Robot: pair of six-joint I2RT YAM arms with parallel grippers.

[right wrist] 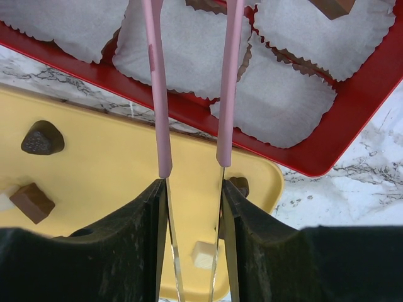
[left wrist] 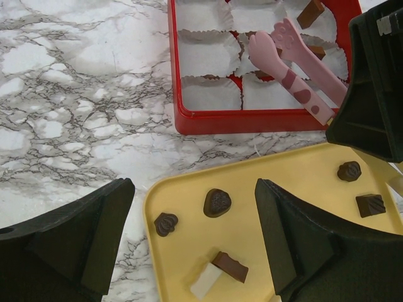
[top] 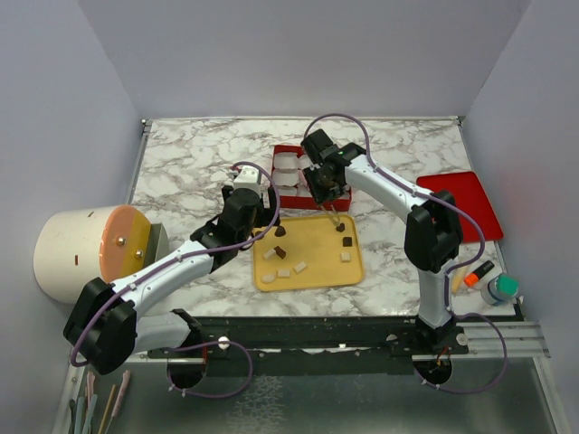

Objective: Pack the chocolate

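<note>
The left gripper (left wrist: 192,189) hangs with its jaws spread wide and nothing between them, over the 10 o'clock corner of the yellow tray (left wrist: 289,182) as the top view shows it. 5 brown pieces of the chocolate (left wrist: 217,202) lie loose on the tray in the left wrist view. The right gripper (right wrist: 194,189) is clamped on the 2 arms of the pink tongs (right wrist: 157,94), which reach toward 12 o'clock over the white paper cups (right wrist: 176,44) in the red box (right wrist: 352,119). The box sits just beside the tray's 12 o'clock side, and at least 1 more brown piece rests in a cup at its 1 o'clock corner.
</note>
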